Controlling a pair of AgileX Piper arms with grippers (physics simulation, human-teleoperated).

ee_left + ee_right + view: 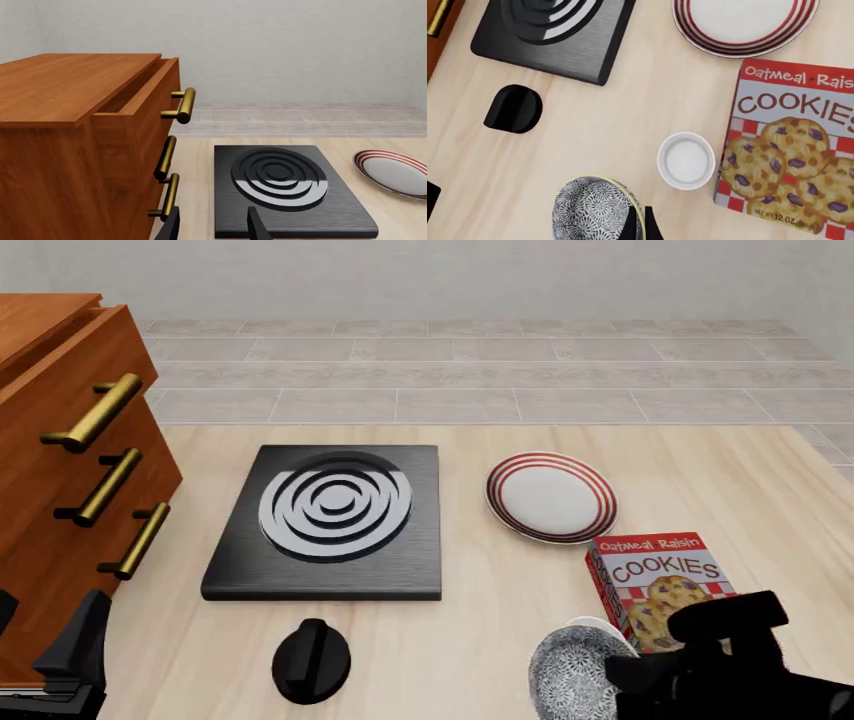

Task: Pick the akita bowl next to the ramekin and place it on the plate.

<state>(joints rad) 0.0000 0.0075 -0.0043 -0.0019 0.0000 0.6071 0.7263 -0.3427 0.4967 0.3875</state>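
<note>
The akita bowl, grey-and-white speckled, is tilted with its inside showing, and its rim sits between the fingers of my right gripper, which is shut on it. In the front view the akita bowl is near the table's front edge, against my right gripper. The white ramekin stands on the table just beyond the bowl, beside the cookie box; the bowl mostly hides the ramekin in the front view. Farther back lies the red-ringed plate, bare. My left gripper hangs open by the cabinet.
A cookie box lies between the ramekin and the plate's right side. A black burner slab sits mid-table, with a glossy black knob in front of it. A wooden cabinet with brass handles and a slightly open top drawer fills the left.
</note>
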